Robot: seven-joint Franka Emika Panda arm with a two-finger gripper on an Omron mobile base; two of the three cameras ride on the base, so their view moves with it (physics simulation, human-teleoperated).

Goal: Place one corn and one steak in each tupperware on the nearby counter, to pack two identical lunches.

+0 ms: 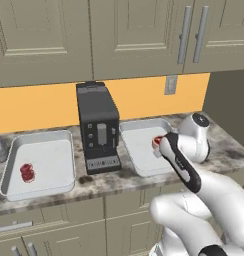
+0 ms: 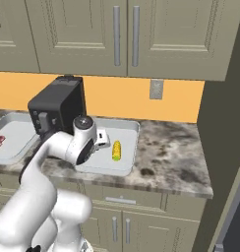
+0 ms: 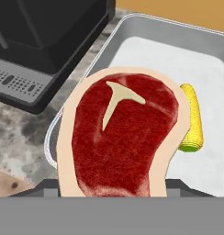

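1. The counter (image 2: 176, 157) lies bare beyond the right tray, away from the black coffee machine (image 1: 97, 127).
2. Two tupperware trays flank the coffee machine: the left tupperware (image 1: 39, 165) holds a steak (image 1: 27, 172), the right tupperware (image 2: 127, 145) a corn (image 2: 116, 150).
3. The gripper (image 3: 111, 186) grasps a second steak (image 3: 120, 137) above the right tray's machine-side rim.

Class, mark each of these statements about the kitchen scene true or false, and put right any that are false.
1. A steak already lies in the left tupperware. True.
2. The right tupperware holds no corn. False: one corn lies in it.
3. The coffee machine stands between the two tupperware. True.
4. The tool is empty. False: in the hand view a second steak sits between its fingers, over the right tupperware.
5. The left tupperware already holds a corn. False: it shows just the steak.
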